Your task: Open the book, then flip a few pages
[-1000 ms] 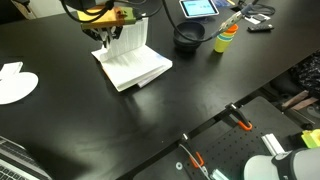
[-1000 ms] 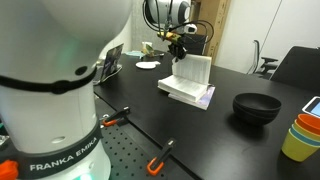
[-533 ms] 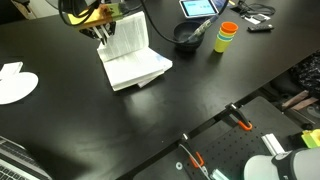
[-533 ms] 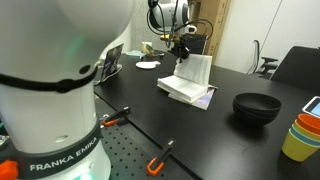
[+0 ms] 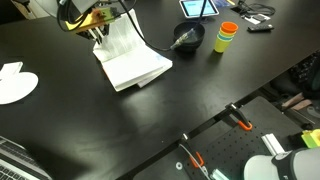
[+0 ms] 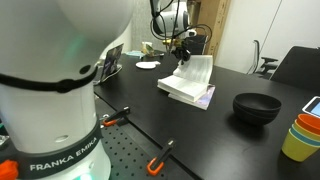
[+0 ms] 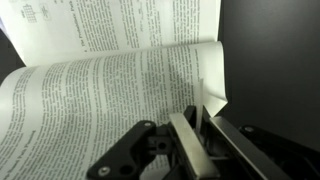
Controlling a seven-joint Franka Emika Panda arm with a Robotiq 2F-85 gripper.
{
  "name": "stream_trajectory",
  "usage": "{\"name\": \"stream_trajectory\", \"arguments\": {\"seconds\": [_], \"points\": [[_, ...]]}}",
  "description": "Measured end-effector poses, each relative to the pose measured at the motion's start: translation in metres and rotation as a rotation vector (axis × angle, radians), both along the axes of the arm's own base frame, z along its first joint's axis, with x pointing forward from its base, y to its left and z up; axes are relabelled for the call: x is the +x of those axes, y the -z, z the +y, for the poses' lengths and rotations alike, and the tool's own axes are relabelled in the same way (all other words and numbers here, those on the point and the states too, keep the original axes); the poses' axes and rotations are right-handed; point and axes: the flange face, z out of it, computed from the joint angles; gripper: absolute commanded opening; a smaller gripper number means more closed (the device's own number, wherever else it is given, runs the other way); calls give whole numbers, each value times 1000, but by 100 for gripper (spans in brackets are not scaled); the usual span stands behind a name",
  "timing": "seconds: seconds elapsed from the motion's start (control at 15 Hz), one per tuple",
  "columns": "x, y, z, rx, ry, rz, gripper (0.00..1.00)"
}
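The thick white-leaved paperback book [image 5: 135, 65] lies open on the black bench [image 5: 150, 120], near the round black bowl [image 5: 188, 38]. One printed white page [image 7: 120, 90] is raised from it, its outer edge pinched by the gripper [image 7: 197, 118], whose jaws are seen in the wrist view almost closed on the sheet. The page is best carried in an arc across to the opposite side rather than pulled upward, and released only once it is tipped past upright, lest it be torn.

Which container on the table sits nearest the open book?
The black bowl: it sits just beyond the open book, whose page the gripper pinches, while the stack of coloured cups stands farther off, past the bowl.
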Motion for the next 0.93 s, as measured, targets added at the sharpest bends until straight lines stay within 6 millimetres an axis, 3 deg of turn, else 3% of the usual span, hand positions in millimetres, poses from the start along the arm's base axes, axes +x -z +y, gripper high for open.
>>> {"name": "stream_trajectory", "arguments": {"seconds": [0.13, 0.67, 0.93], "points": [[6, 1, 5, -1, -7, -9, 40], [20, 16, 9, -6, -7, -22, 99], [25, 23, 0, -19, 5, -18, 100]]}}
